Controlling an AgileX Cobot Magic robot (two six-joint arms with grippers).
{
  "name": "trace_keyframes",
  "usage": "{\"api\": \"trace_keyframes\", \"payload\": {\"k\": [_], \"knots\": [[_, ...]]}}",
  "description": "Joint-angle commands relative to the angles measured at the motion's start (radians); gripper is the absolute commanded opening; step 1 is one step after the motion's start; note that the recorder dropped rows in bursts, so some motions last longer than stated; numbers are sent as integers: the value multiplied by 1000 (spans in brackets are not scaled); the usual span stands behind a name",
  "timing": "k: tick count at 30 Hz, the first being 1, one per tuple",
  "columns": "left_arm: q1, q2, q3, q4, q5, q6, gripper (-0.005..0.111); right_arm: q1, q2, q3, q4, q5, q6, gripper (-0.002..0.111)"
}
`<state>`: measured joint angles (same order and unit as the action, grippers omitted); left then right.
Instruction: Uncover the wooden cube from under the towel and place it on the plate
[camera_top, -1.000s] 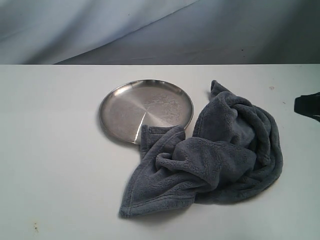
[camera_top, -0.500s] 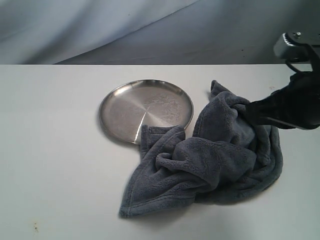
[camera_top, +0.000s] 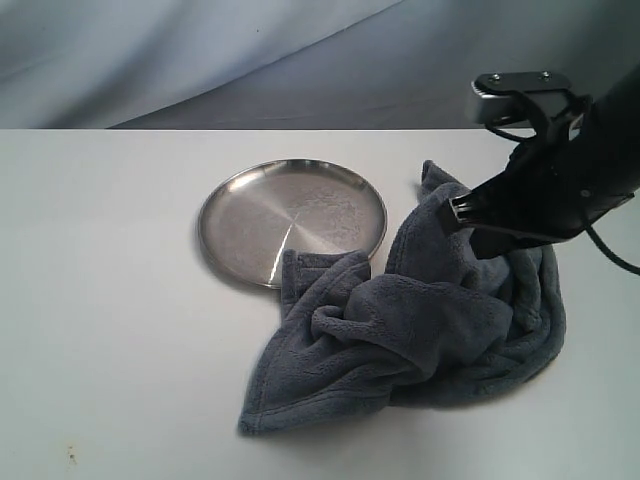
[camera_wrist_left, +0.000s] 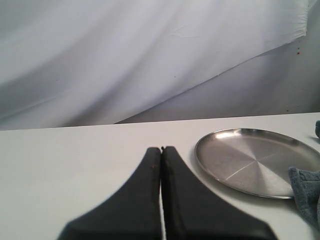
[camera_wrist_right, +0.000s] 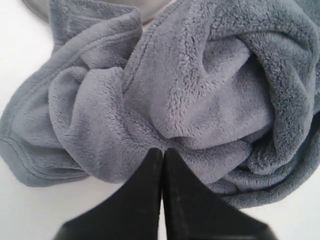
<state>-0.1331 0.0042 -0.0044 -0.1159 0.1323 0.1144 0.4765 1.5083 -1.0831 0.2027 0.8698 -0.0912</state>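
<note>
One steel plate, one blue-grey fleece towel, one white table, and two black grippers: left gripper, right gripper.

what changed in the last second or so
The right gripper came in from the right edge of the exterior view and moved left over the upper right folds of the towel, jaws shut, nothing grasped. The towel and the plate lie as before; no cube is showing.

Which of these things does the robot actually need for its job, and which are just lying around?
For the job: towel, plate, right gripper at the towel; the wooden cube is not visible.
Just there: table, grey backdrop, left gripper, shut.
</note>
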Motion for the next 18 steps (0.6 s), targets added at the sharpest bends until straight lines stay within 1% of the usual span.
{"api": "trace_keyframes", "payload": {"k": [1,5,9,15,18], "knots": [[-5,-4,4,-2,0,-3,0,4,65,-44,-63,71,44,0],[-5,-4,4,-2,0,-3,0,4,115,-81,-77,131,48,0],[-5,-4,4,-2,0,-3,0,4,149,-105,-93,151,66,0],[-5,-4,4,-2,0,-3,0,4,153,-105,-98,165,66,0],[-5,-4,4,-2,0,-3,0,4,153,-105,-137,189,76,0]]}}
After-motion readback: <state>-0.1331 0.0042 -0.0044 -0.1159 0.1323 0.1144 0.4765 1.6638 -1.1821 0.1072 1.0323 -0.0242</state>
